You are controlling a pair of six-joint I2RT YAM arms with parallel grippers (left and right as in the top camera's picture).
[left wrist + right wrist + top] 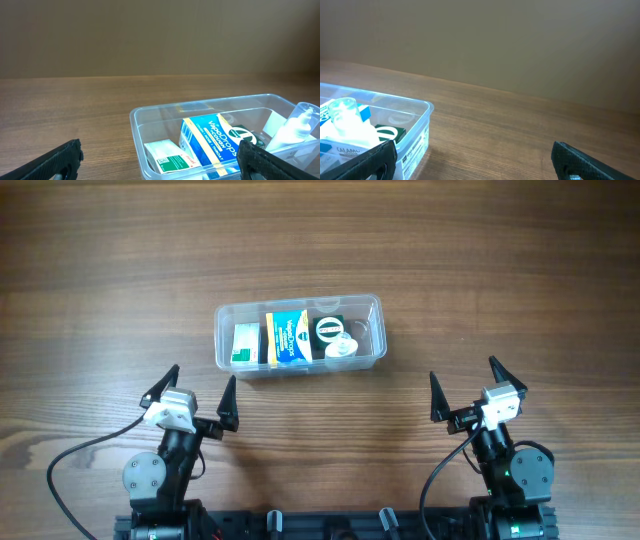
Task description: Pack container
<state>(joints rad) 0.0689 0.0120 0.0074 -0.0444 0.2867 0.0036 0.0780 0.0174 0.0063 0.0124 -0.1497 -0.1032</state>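
Plainly, left tool (203,373) and right tool (462,368) gape empty; container (300,303) holds a blue VapoDrops box (212,142)

Clear rectangular container (299,335), lidless, upright mid-table, holding small boxes

Inside the container (165,108), near its middle, the blue box (212,142) reads "VapoDrops" in white; the smaller lines beneath seem to say "COUGH" and "THROAT"; at the container's end nearer the right arm, a white surface (345,149) under the small bottle (347,122) shows "CALAM", the rest cut off; the dark green box (387,133) beside it bears a round white emblem with no legible words; print on the green-and-white box (167,159) at the container's other end, and on the sticker (412,147) on its end wall, is too small to read.
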